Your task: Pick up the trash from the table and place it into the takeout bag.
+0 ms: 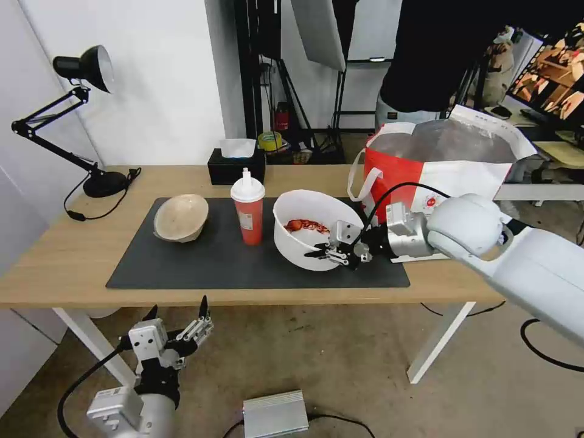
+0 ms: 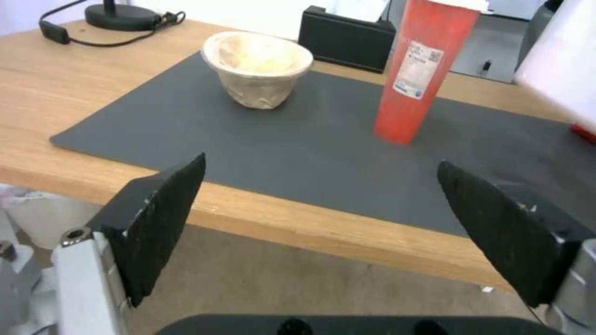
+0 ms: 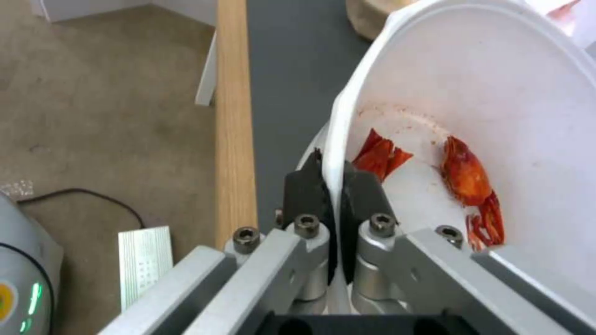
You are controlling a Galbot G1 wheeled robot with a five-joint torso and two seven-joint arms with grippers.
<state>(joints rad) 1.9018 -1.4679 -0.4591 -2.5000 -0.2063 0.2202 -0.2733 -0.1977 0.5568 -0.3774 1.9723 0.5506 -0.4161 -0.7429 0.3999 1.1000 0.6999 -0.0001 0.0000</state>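
So here's where I'm at. My right gripper (image 1: 326, 250) is pinched onto the near rim of the white plastic bowl (image 1: 313, 234). In the right wrist view the two black pads (image 3: 308, 186) sit one outside and one inside the wall, squeezed tight on the thin plastic. The bowl is on the dark grey mat (image 1: 231, 261), toward its right end, and it looks tipped a bit toward the gripper, though I can't say for sure whether its base is off the mat. Red food scraps (image 3: 469, 174) are stuck to the inside bottom.

The red drink cup (image 1: 248, 210) with its white lid stands upright just left of the bowl, near but not touching. The beige pulp bowl (image 1: 180, 217) is further left on the mat, sitting upright on its base.

The takeout bag (image 1: 447, 161) sits at the right end of the table (image 1: 67, 255), mouth open with the foil lining showing, just behind my right arm.

My left gripper (image 1: 176, 313) is in front of the table edge, above table height, fingers (image 2: 158, 214) spread wide, nothing in them. The black tissue box (image 1: 236, 164) is at the back edge, and a desk lamp (image 1: 85, 109) is at the left.
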